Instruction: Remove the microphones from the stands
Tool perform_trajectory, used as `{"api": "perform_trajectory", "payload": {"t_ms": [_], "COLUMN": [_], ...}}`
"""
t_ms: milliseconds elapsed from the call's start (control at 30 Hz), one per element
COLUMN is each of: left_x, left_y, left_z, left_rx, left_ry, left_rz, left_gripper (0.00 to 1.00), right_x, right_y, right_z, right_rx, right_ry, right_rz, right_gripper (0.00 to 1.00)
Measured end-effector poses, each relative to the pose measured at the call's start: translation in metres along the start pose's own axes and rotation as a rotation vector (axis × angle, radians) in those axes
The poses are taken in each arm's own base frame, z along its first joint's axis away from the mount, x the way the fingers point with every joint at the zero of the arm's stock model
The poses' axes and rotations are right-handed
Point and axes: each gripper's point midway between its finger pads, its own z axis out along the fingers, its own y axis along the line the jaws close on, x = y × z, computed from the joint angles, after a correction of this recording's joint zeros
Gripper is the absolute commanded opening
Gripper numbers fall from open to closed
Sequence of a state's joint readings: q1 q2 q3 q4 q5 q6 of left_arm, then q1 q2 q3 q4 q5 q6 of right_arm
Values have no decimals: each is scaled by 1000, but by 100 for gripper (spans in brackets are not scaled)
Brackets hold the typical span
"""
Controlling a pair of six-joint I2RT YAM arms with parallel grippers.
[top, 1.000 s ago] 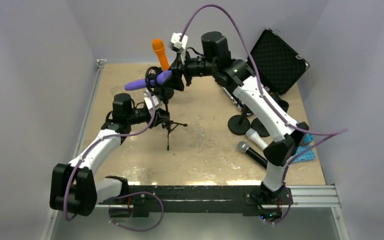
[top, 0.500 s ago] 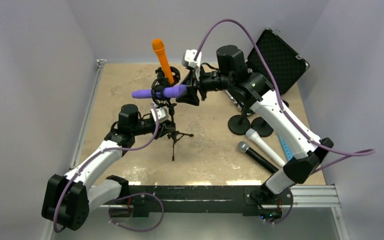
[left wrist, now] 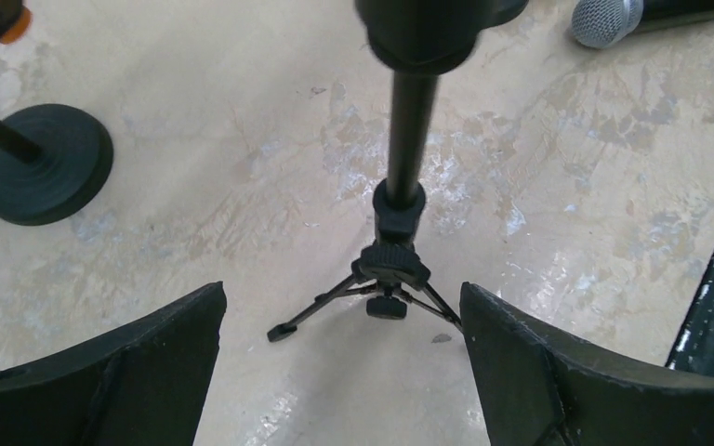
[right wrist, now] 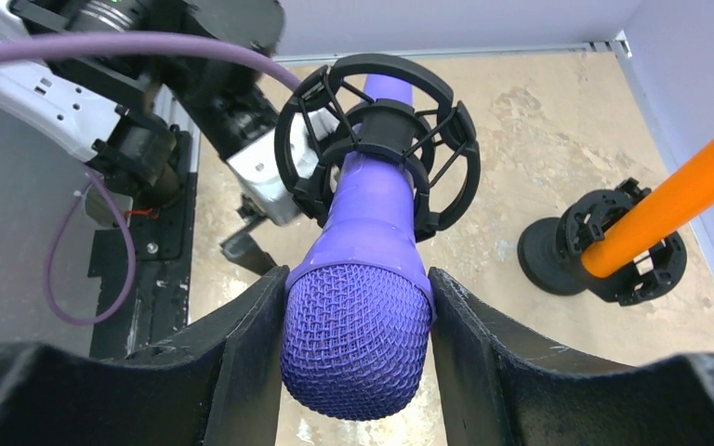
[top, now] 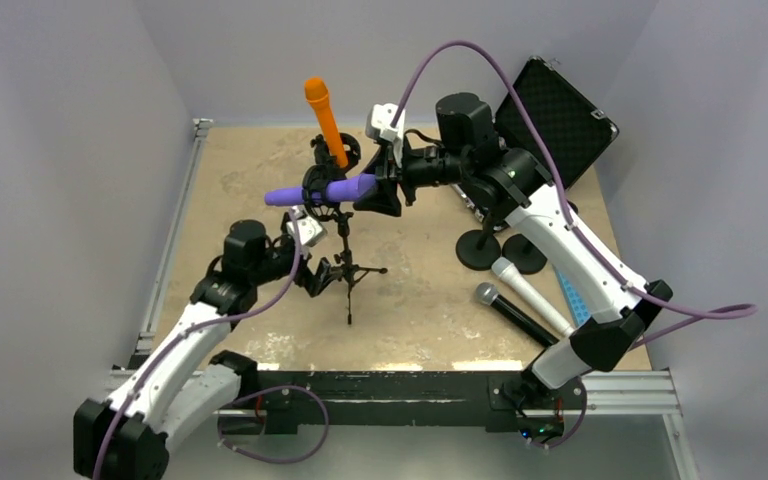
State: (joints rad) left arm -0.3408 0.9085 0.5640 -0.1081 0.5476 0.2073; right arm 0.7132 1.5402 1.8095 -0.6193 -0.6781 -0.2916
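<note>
Pulling the purple microphone from its shock mount
My right gripper clamps its head: pull straight toward 3 o'clock (no twisting); my left gripper is open and backing away from the stand pole.

We see soft, even light from above, and shadows are faint. The table glows white at its near edge and has shiny patches in the left wrist view. There the tripod stand turns fuzzy at its top, close up. The purple microphone looks sharp.
</note>
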Motion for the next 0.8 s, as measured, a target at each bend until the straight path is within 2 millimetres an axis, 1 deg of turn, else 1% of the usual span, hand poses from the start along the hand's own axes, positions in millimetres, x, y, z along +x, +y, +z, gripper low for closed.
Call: {"api": "perform_trajectory", "payload": {"t_ms": [100,233,333,400,467,533,600,667,733,800], "left_x": [-12,-27,-37,-51,-71,-105,-137,-172,-201,-217], "left_y": [-8,-18,-27,-32,-38,-47,-57,-68,-71,-67], "left_z": [-26,-57,-82,-101,-119,-139,-156,-171,-180,-181], "left_rx": [-31,-63,-86,-100,-106,-100,-75,-43,-33,-40], "left_ry": [-16,-27,-28,-39,-64,-126,-195,-273,-339,-373], "left_rz": [12,19,16,19,33,70,113,162,196,193], "left_gripper": [100,100,100,98,97,97,100,100,100,100], "right_x": [-5,-3,-3,-3,-5,-8,-11,-12,-11,-10], "right_y": [4,5,5,5,6,6,6,6,7,7], "right_z": [-2,-2,-2,-3,-4,-6,-7,-8,-8,-8], "right_rx": [-17,-21,-21,-21,-22,-22,-20,-20,-21,-22], "right_ry": [-9,-2,-2,-2,-1,-1,-5,-6,-3,1], "right_rz": [-3,2,2,2,0,-5,-13,-17,-16,-18], "right_gripper": [7,2,0,0,0,0,0,0,0,0]}}
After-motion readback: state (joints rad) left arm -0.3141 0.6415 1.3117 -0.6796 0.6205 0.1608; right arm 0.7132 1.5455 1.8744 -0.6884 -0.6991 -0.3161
